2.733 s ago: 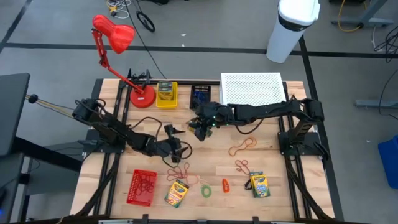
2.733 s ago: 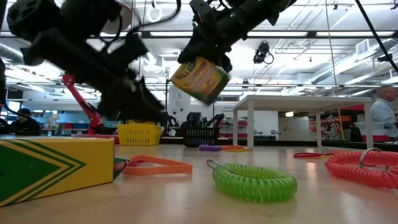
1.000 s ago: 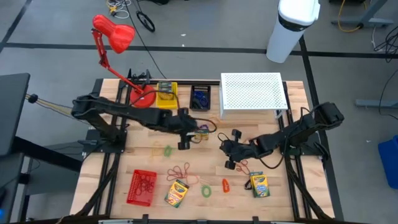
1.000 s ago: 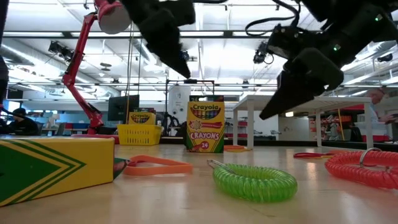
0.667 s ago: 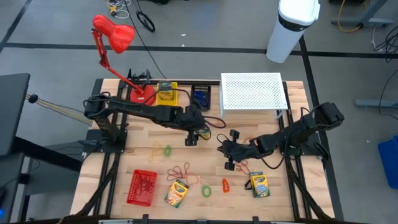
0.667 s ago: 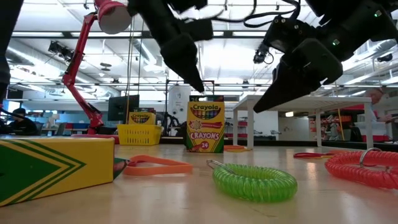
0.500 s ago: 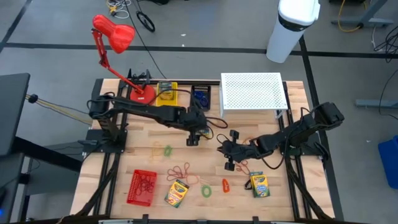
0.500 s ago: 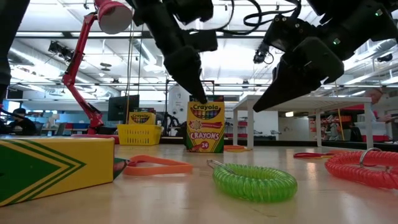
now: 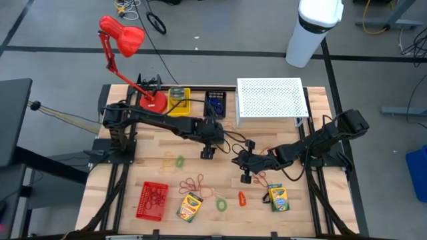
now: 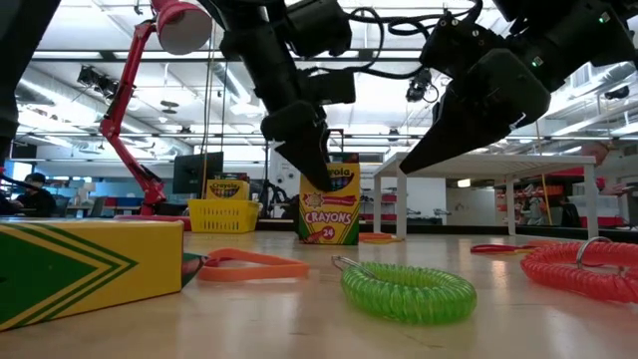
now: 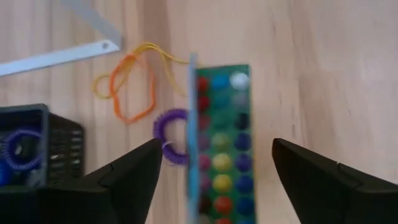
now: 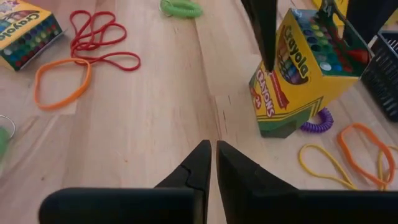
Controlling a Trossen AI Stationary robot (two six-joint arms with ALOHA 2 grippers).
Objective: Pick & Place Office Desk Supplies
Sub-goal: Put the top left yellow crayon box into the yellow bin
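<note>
While left pincer (image 10: pixel 317 165) straddles it, crayon box (image 10: pixel 329 204) stands upright.

A crayon box (image 10: pixel 328 205) stands upright at mid-table, a dark gripper (image 10: pixel 317 160) poised over its top left corner (fingers pointing down). To the right a second gripper (image 10: pixel 469 115) hangs above the wood, clear of the table. Nearest, a yellow-and-green box (image 10: pixel 85 267) lies at left, an orange band (image 10: pixel 249 265) beside it, a green coil (image 10: pixel 408 290) at centre, a red coil (image 10: pixel 583 269) at right. Far left, a yellow basket (image 10: pixel 223 212) sits beneath a red lamp (image 10: pixel 135 90).
</note>
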